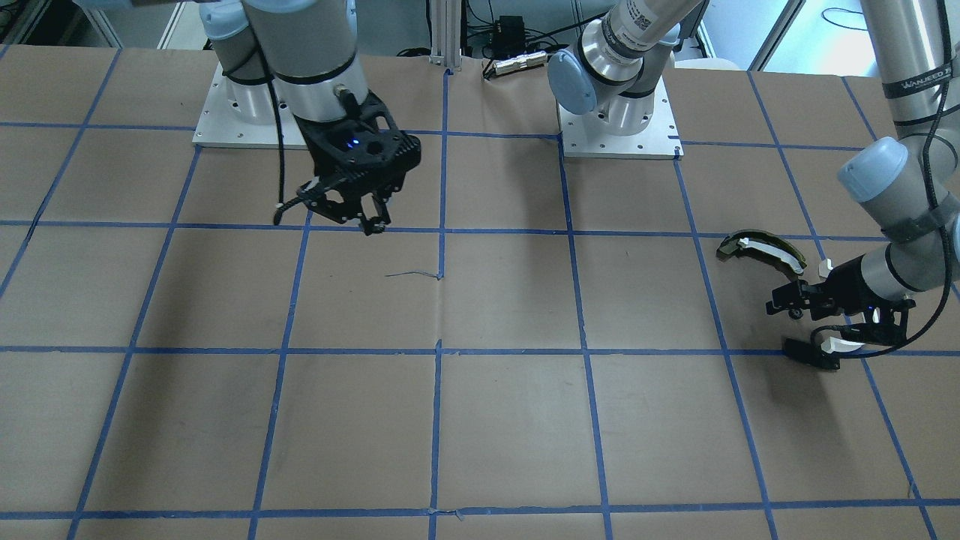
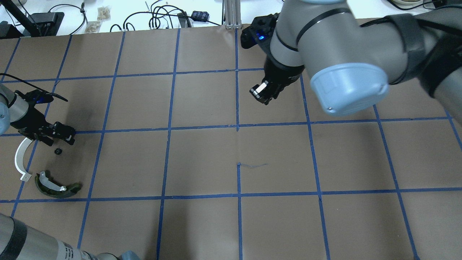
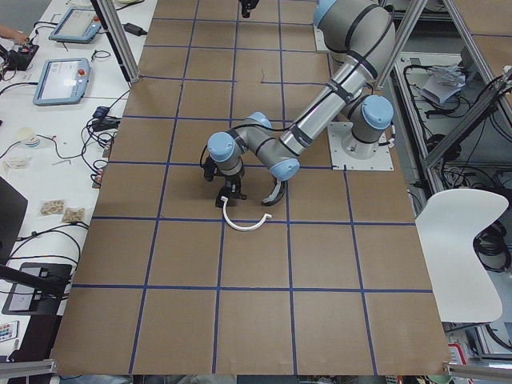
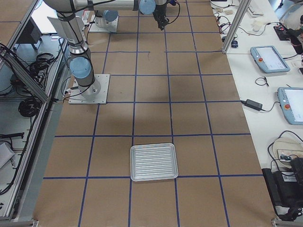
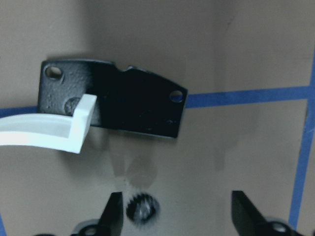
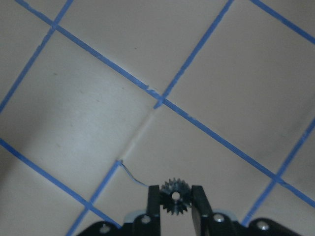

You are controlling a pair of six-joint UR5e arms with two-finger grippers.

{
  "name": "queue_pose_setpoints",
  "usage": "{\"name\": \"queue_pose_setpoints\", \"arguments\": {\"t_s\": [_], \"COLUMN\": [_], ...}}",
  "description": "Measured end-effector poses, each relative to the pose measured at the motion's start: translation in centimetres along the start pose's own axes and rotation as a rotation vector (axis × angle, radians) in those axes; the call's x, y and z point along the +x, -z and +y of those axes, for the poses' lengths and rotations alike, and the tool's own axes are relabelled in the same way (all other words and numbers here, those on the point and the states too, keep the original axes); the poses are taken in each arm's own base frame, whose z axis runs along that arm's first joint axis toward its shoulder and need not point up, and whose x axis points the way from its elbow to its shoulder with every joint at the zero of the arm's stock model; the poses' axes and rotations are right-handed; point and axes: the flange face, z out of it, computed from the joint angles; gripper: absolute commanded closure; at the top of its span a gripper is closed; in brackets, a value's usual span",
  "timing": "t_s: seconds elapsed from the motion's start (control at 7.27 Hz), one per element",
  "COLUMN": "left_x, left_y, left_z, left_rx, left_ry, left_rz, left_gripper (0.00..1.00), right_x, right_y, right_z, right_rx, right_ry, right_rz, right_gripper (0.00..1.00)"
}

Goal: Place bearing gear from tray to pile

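Note:
My right gripper [image 6: 173, 196] is shut on a small dark bearing gear [image 6: 173, 199] and holds it above the table's middle, as the overhead view [image 2: 260, 94] shows. The pile lies at the robot's far left: a white half-ring arc [image 2: 20, 159], a flat black bracket [image 5: 113, 101] and an olive-and-white curved piece [image 2: 54, 187]. My left gripper [image 5: 177, 216] hangs open just over the pile. Another small gear [image 5: 141, 209] lies on the paper beside its left finger, and it also shows in the overhead view [image 2: 57, 151].
The ribbed metal tray [image 4: 154, 162] sits at the table's right end, far from both grippers, with nothing showing in it. Blue tape lines grid the brown paper. The arm bases [image 1: 619, 131] stand at the table's robot side.

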Motion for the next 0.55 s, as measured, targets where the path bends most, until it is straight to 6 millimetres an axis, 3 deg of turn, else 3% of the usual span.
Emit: {"name": "queue_pose_setpoints", "arguments": {"t_s": [0.14,0.28,0.41,0.55], "left_x": [0.3,0.5,0.6,0.7], "left_y": [0.3,1.0,2.5,4.8], "left_z": [-0.1,-0.1,-0.1,-0.2], "left_rx": [0.002,0.008,0.021,0.037], "left_ry": [-0.003,-0.005,-0.006,-0.01], "left_rz": [-0.004,-0.012,-0.026,-0.045], "left_gripper": [0.02,0.0,0.0,0.0], "right_x": [-3.0,-4.6,-5.3,-5.6], "right_y": [-2.4,-3.9,-4.5,-4.8], "right_z": [-1.4,-2.3,-2.7,-2.9], "right_rx": [0.017,0.033,0.041,0.043], "right_ry": [-0.034,-0.047,-0.05,-0.052], "right_rz": [-0.005,-0.005,-0.002,-0.001], "right_gripper": [0.94,0.68,0.18,0.0]}}
